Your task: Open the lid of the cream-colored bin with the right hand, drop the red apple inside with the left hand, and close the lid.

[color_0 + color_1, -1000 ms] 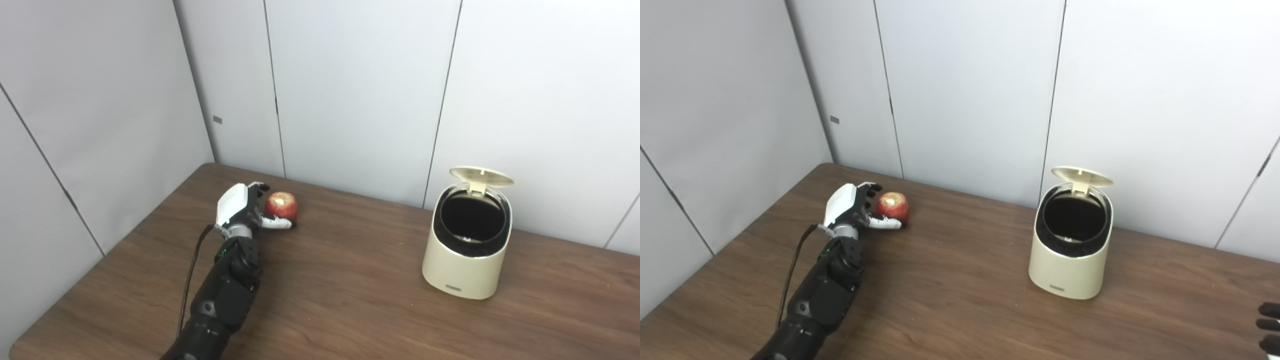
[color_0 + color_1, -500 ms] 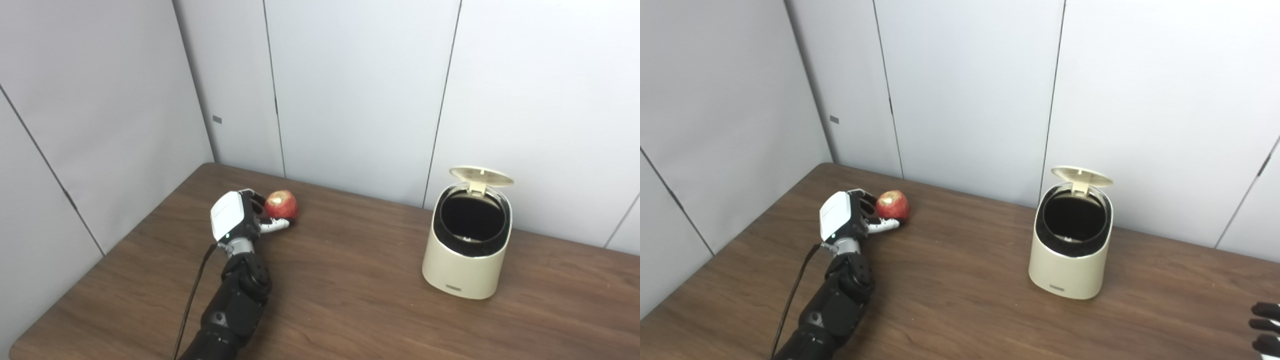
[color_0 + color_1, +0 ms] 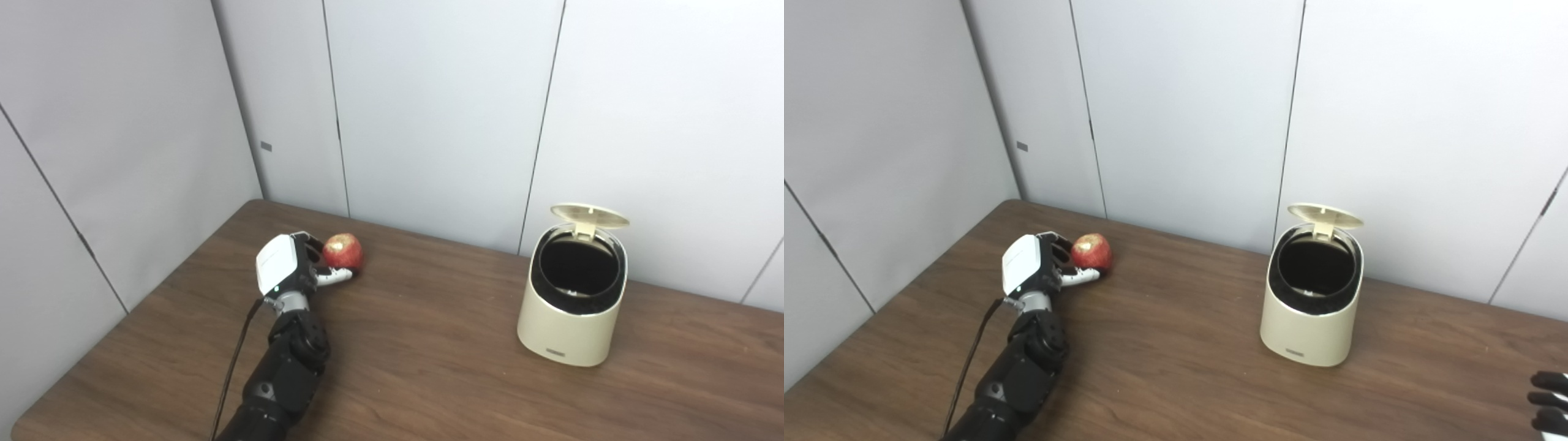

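one red apple [image 3: 343,252]: round, deep red with a pale yellowish patch on its top, resting at the far left of the bench [image 3: 429,367], close to the back wall.

one cream-colored bin [image 3: 571,312]: small, rounded, with a dark inner rim and a small label low on its front; stands upright at the right of the bench, well apart from the apple. its lid [image 3: 589,215] is raised on a rear hinge, the mouth open and dark inside.

one left hand [image 3: 288,270]: white back plate, dark fingers, on a black arm with a cable along it. the fingers curl round the near and left side of the apple, a pale thumb under its lower edge, touching the fruit; whether the grip is fully closed is hard to judge from this angle, though the apple sits within the hand.

one right hand [image 3: 1548,404]: only dark fingertips show at the bottom right edge of the right eye view, apart from the bin; how far open it is cannot be told.

one bench: dark wood grain.
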`<state>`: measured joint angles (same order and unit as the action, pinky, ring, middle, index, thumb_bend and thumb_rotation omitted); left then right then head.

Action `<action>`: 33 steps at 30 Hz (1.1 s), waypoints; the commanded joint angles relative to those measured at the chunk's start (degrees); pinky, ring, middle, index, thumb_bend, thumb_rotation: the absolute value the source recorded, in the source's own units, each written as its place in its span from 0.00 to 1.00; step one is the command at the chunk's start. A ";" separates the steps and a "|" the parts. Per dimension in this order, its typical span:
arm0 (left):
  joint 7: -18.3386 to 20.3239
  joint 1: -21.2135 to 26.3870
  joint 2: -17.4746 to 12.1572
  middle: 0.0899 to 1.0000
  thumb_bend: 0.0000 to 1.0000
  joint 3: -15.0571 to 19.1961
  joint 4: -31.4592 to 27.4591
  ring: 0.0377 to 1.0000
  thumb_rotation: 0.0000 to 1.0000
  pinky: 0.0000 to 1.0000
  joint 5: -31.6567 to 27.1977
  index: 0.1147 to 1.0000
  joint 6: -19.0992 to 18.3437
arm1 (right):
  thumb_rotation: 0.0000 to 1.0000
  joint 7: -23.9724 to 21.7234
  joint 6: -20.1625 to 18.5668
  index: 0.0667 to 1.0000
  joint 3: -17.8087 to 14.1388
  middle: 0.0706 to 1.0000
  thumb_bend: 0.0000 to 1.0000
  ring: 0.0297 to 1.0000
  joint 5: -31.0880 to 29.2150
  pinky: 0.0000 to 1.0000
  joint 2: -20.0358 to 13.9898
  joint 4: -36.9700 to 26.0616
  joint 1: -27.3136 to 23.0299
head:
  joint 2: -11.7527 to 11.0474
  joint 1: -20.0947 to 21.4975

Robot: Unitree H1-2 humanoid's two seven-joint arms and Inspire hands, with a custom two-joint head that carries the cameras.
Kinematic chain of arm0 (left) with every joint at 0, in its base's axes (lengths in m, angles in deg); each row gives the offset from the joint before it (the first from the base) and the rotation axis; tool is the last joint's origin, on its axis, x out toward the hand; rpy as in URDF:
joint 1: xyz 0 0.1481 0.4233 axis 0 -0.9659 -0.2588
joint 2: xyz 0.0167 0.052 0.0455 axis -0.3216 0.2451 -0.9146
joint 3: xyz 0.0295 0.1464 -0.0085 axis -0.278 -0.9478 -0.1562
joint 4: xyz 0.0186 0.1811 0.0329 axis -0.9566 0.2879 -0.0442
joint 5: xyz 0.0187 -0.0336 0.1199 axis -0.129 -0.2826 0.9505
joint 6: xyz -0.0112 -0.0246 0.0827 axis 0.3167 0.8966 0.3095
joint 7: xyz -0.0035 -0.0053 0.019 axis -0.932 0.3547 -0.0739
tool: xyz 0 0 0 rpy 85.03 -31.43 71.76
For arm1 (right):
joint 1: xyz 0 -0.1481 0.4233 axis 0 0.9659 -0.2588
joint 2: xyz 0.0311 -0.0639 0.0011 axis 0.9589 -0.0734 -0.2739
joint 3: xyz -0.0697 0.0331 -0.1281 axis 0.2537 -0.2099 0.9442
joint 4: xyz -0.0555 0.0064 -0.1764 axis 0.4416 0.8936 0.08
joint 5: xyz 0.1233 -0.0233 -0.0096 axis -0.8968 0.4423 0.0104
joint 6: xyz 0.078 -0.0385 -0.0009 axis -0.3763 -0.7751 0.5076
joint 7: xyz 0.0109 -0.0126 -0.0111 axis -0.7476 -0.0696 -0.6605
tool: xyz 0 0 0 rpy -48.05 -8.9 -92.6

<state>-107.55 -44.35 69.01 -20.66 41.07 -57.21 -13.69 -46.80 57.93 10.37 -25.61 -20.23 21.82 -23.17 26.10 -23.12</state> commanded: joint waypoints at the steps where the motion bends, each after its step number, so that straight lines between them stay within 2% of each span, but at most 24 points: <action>1: -1.17 1.36 -1.68 0.47 0.50 0.55 -2.36 0.39 0.00 0.27 -0.15 0.41 1.36 | 0.82 0.49 1.44 0.55 0.06 0.58 0.80 0.55 0.79 0.39 0.18 -1.87 -1.00 | -0.05 0.64; 6: -2.53 -0.51 -1.57 0.40 0.50 0.62 -7.17 0.35 0.00 0.23 0.13 0.44 3.59 | 0.81 0.37 -0.68 0.55 0.20 0.59 0.79 0.55 1.07 0.39 1.27 -3.80 -0.66 | -0.08 1.85; 9: -2.60 -2.14 -1.24 0.39 0.50 1.25 -11.47 0.32 0.00 0.19 0.09 0.46 4.09 | 0.80 0.29 -1.93 0.55 0.33 0.58 0.75 0.55 1.36 0.38 2.07 -5.29 -0.50 | -0.11 3.19; 12: -2.14 -3.60 -1.27 0.39 0.50 1.78 -15.67 0.32 0.00 0.21 -0.47 0.47 5.98 | 0.78 0.28 -2.49 0.55 0.70 0.58 0.70 0.55 2.12 0.38 2.78 -6.43 -0.47 | -0.01 5.31; 15: -0.84 -4.94 -0.82 0.40 0.50 2.29 -20.32 0.34 0.00 0.23 -0.95 0.46 6.67 | 0.76 -0.87 -3.13 0.57 1.46 0.60 0.60 0.57 1.48 0.39 2.96 -7.76 -0.24 | -0.02 6.39; 18: 0.06 -6.31 -0.08 0.40 0.50 2.25 -25.55 0.34 0.00 0.26 -1.25 0.46 8.29 | 0.76 -0.67 -5.64 0.59 2.00 0.63 0.50 0.59 3.44 0.40 3.39 -9.67 0.01 | -0.07 7.02; 21: 2.03 -7.37 0.61 0.41 0.50 1.80 -30.67 0.37 0.00 0.28 -0.65 0.45 7.74 | 0.69 -0.43 -7.66 0.61 2.39 0.64 0.33 0.60 4.31 0.41 4.23 -11.51 0.15 | -0.05 7.65; 23: 3.54 -7.96 1.39 0.42 0.50 1.70 -33.67 0.38 0.00 0.30 -1.17 0.44 7.98 | 0.66 -0.43 -9.01 0.61 2.64 0.64 0.26 0.61 4.81 0.41 4.63 -12.58 0.24 | -0.05 7.80; 27: 6.76 -9.60 3.44 0.43 0.50 0.25 -39.62 0.42 0.00 0.33 -1.81 0.42 9.50 | 0.61 -0.78 -11.73 0.63 3.30 0.66 0.16 0.62 6.08 0.42 5.14 -14.92 0.47 | -0.10 8.29; 30: 7.94 -10.51 4.48 0.43 0.50 -0.79 -41.97 0.40 0.00 0.31 -1.33 0.43 11.42 | 0.57 -0.89 -12.60 0.63 3.72 0.67 0.13 0.64 6.19 0.43 5.42 -15.86 0.58 | -0.24 8.84; 32: 8.26 -10.93 5.19 0.42 0.50 -1.61 -43.26 0.41 0.00 0.30 -0.70 0.43 13.06 | 0.47 -1.04 -13.10 0.65 3.98 0.69 0.07 0.67 6.06 0.46 5.65 -16.43 0.62 | -0.29 9.37; 33: 8.43 -11.07 5.42 0.42 0.50 -2.10 -43.84 0.41 0.00 0.30 -0.20 0.43 14.00 | 0.45 -1.04 -13.28 0.65 4.16 0.69 0.06 0.67 6.23 0.46 5.75 -16.68 0.63 | -0.34 9.77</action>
<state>-98.94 -57.03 74.96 -22.62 -0.10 -58.44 -2.50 -47.56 44.16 14.28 -19.77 -14.53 7.56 -21.51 25.75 -13.71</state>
